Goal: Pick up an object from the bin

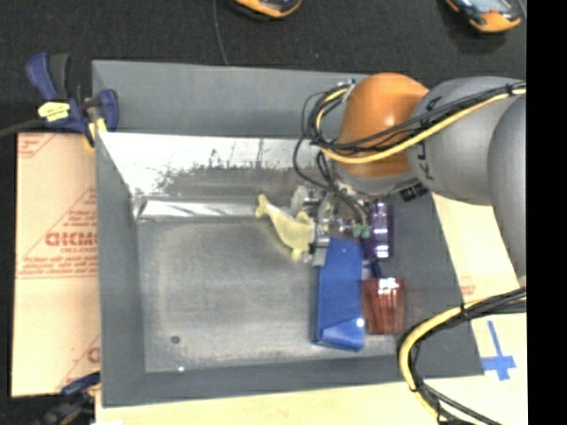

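My grey metal bin has a dull, scuffed floor, while its far wall gleams like brushed steel. The long blue pouch at the right looks like smooth plastic. The brown-red packet beside it is glossy (clear film, I think). The pale yellow lump looks matt and rubbery. My arm's orange cover shines.

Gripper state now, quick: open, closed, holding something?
Gripper: cannot be told whether open or closed; it is right beside a pale yellow thing, at the far end of a blue packet.
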Available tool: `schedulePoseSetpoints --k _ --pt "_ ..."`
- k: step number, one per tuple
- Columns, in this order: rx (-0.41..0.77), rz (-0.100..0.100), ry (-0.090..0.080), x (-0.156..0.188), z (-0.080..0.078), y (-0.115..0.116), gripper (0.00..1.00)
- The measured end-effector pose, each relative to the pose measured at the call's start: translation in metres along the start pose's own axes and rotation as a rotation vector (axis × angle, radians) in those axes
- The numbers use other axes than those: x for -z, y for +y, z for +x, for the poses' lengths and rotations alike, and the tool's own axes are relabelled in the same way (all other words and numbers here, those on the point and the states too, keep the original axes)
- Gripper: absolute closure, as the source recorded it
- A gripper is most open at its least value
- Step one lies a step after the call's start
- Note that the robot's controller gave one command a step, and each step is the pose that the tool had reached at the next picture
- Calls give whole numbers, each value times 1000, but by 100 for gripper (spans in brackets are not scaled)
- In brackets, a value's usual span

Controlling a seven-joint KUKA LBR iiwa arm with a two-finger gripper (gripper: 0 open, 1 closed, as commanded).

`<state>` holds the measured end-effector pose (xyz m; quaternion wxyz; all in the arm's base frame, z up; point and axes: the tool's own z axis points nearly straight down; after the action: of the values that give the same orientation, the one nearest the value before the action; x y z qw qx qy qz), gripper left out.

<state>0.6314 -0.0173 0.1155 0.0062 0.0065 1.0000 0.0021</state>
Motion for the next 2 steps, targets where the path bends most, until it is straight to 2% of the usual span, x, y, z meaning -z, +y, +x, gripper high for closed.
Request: schedulePoseSetpoints --k 1,2 --pt "-88 2 5 48 -1 -40 0" --pt "-6 3 -6 -20 -11 -45 0"
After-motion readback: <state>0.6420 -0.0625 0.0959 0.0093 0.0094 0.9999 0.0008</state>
